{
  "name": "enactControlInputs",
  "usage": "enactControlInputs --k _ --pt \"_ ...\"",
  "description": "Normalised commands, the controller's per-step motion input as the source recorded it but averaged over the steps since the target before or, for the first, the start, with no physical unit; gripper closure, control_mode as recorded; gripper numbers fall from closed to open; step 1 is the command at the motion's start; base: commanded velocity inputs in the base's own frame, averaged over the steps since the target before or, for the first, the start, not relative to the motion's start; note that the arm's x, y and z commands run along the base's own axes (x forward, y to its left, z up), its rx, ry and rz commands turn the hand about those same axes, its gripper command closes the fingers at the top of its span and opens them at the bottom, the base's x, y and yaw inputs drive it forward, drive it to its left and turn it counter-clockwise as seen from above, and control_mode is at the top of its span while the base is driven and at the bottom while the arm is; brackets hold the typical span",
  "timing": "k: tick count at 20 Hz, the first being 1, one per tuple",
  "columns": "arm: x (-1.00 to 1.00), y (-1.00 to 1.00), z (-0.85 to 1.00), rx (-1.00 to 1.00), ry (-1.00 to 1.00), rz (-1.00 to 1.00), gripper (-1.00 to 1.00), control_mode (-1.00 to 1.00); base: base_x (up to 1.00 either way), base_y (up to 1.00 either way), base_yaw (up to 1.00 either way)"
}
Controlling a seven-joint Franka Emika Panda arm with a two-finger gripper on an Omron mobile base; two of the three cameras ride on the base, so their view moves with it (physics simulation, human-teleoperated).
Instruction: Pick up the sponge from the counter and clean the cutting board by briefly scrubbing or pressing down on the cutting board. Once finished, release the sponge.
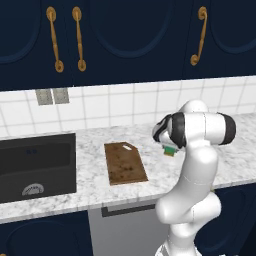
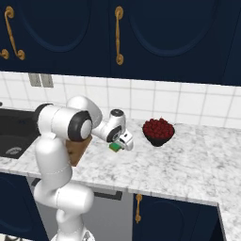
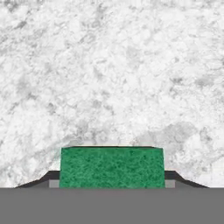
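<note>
A: Left base view?
B: Sponge (image 1: 170,151) low over the table (image 1: 90,150), right of the cutting board (image 1: 125,163), well apart.
A: Right base view?
B: Hand (image 2: 117,145) down at the sponge.
A: Hand view?
B: Fingertips (image 3: 53,178) flank the sponge; clamped or not, cannot tell. Best squeeze firmly, lift straight, then carry left.

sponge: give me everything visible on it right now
The sponge is a small rectangular block with a rough, bright green top; in the left base view a yellow layer shows under the green. It sits level between the gripper fingertips, one at each end, over bare counter, to the right of the cutting board and not on it. Whether it rests on the marble is unclear.
</note>
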Motion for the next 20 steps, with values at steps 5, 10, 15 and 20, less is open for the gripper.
enactControlInputs --k 5,10,15,20 --pt "-0.36 -0.12 0.36 0.00 -0.22 -0.01 -1.00 -1.00 0.00 0.00 0.00" --pt "-0.63 0.00 0.51 0.00 -0.31 0.00 -1.00 -1.00 0.00 0.00 0.00" --pt "-1.00 -0.07 0.44 0.00 -0.38 0.03 -1.00 -1.00 0.00 0.00 0.00" --pt "-1.00 -0.01 0.43 0.01 -0.38 0.07 -1.00 -1.00 0.00 0.00 0.00"
